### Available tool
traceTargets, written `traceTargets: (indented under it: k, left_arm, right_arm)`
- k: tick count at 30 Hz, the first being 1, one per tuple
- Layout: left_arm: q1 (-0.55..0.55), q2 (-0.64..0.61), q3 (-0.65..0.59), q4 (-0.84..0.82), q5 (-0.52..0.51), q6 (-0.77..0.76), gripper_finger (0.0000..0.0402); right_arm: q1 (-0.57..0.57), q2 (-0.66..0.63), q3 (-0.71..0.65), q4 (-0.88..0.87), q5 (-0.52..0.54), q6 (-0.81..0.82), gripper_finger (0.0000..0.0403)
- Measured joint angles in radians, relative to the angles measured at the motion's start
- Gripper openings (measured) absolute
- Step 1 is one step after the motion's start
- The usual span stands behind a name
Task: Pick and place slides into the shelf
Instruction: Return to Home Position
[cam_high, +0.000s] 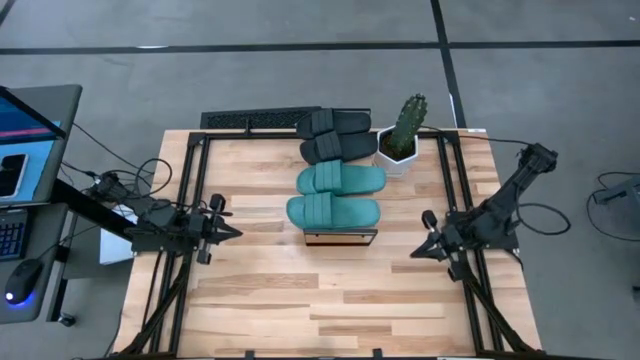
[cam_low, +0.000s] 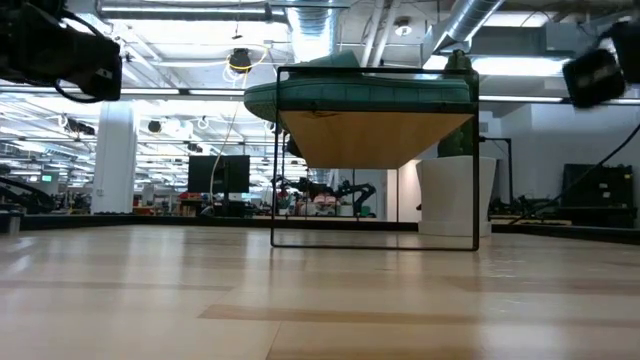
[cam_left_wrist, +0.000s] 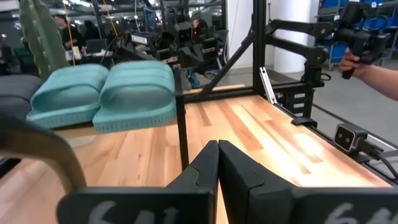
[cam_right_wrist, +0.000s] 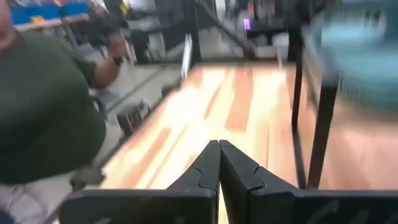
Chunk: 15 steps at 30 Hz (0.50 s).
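Wooden counter (cam_high: 300, 300) carries the shelf (cam_high: 340, 237), all four slides (cam_high: 340, 180) on it; my left jaws and right jaws, both clenched empty, flank it, so I judge only homing remains

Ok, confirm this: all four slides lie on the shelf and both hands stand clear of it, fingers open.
Not open. The wrist views show the left hand and right hand with fingers pressed shut. The rest holds: all four slides lie on the shelf, both hands clear of it.

A grey seamed floor (cam_high: 300, 25) lies all round, a desk (cam_high: 68, 110) with a laptop (cam_high: 25, 140) stands at nine o'clock, and silver ducts (cam_low: 470, 20) run under bright ceiling lights (cam_low: 545, 66).
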Motion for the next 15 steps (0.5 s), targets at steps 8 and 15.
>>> traceTargets:
  k: [8,15]
  left_arm:
    - [0.0,0.0,0.003,-0.055,0.0,-0.026,0.0]
    - [0.0,0.0,0.003,-0.057,0.001,-0.032,0.0]
  right_arm:
    - [0.0,0.002,-0.092,-0.002,0.092,0.166,0.0]
    - [0.003,0.018,-0.102,-0.02,0.124,0.176,0.0]
